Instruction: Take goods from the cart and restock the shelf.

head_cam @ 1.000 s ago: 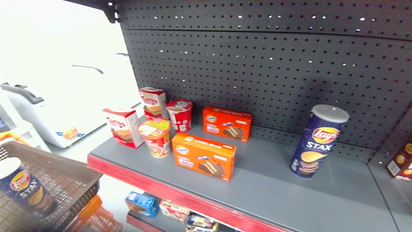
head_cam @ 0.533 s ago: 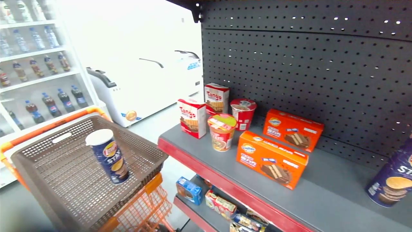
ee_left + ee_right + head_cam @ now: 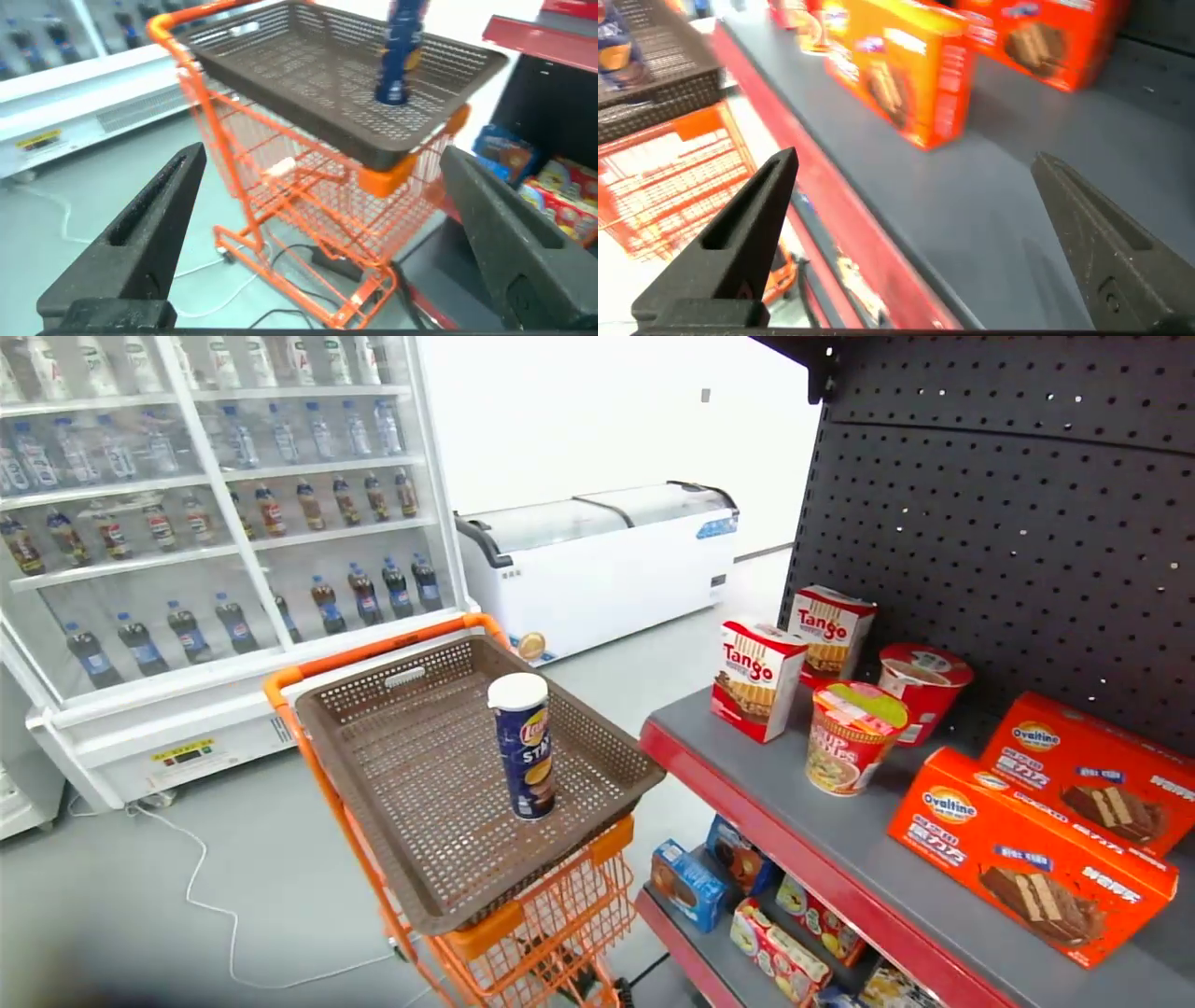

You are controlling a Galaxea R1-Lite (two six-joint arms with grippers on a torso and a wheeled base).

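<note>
Currently seeing a blue chip can (image 3: 523, 747) with a white lid, upright in the brown perforated basket (image 3: 392, 747) on top of the orange cart (image 3: 308, 728), toward the basket's shelf-side half. Parked just beside the end of the shelf (image 3: 738, 756), not touching it. On the grey shelf deck with the red front edge, going along from the cart end: two red-and-white wafer boxes (image 3: 758, 679) upright, one behind the other; two cup noodles (image 3: 851, 737), green-lidded in front, red one behind; two orange cake boxes (image 3: 1027, 854) lying on their long sides, rear one against the pegboard (image 3: 980, 523). Reading left pincer (image 3: 320, 159) as wide apart, clamped on nothing, facing the cart and well clear of the can. Reading right pincer (image 3: 915, 161) as apart too, empty, over the shelf deck near the front cake box, no contact. More packaged goods on the lower shelf (image 3: 747, 933). Behind the cart: glass-door cooler (image 3: 215, 504) stocked with bottles, white chest freezer (image 3: 597, 560) next to it
</note>
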